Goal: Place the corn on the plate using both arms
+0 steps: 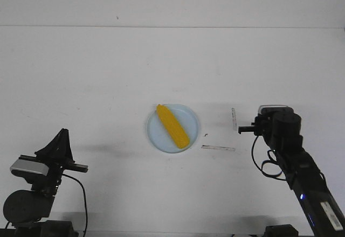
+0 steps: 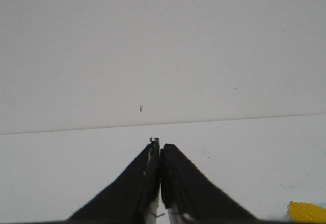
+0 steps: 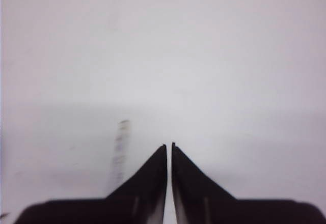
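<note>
The yellow corn [image 1: 172, 126] lies diagonally on the pale blue plate [image 1: 156, 139] at the middle of the table. My left gripper [image 2: 160, 145] is shut and empty, raised at the near left [image 1: 64, 133], well apart from the plate. A yellow bit of the corn [image 2: 306, 211] shows at the corner of the left wrist view. My right gripper [image 3: 169, 145] is shut and empty, its jaws all but touching. The right arm [image 1: 280, 129] stands to the right of the plate, apart from it. A bit of the plate is in sight in the left wrist view.
Two pale tape strips lie on the white table between the plate and the right arm: one upright [image 1: 234, 118], one flat [image 1: 218, 148]. The upright strip shows blurred in the right wrist view [image 3: 119, 152]. A small dark mark [image 1: 205, 135] sits beside the plate.
</note>
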Tool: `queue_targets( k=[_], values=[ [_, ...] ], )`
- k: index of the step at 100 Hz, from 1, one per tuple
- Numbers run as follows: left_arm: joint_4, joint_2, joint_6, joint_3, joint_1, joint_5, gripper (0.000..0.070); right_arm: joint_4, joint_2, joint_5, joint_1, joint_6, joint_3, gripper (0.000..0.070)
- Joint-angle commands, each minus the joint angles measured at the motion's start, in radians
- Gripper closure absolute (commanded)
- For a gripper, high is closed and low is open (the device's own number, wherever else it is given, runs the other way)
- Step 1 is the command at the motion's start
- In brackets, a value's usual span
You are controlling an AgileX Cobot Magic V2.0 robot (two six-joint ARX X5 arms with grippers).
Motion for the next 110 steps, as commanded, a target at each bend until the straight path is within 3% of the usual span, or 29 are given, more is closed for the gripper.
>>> queue_targets(
  k=[1, 22, 67, 110],
  values=[
    [0.012, -0.002, 0.010, 0.010, 0.001, -0.003, 0.0699, 0.037, -0.071, 0.003, -0.037, -0.016, -0.055, 0.0688],
    [0.012, -0.002, 0.010, 0.010, 0.001, -0.003, 0.0699, 0.050, -0.335, 0.003, -0.135, -0.016, -0.198, 0.0688],
    [0.012, -0.002, 0.010, 0.010, 0.001, -0.003, 0.0699, 0.005, -0.811, 0.000, -0.138, -0.015, -0.272, 0.0688],
    [0.012, -0.002, 0.010, 0.010, 0.001, -0.003, 0.0699, 0.012, -0.969, 0.002, -0.139, -0.016, -0.272, 0.0688]
  ],
)
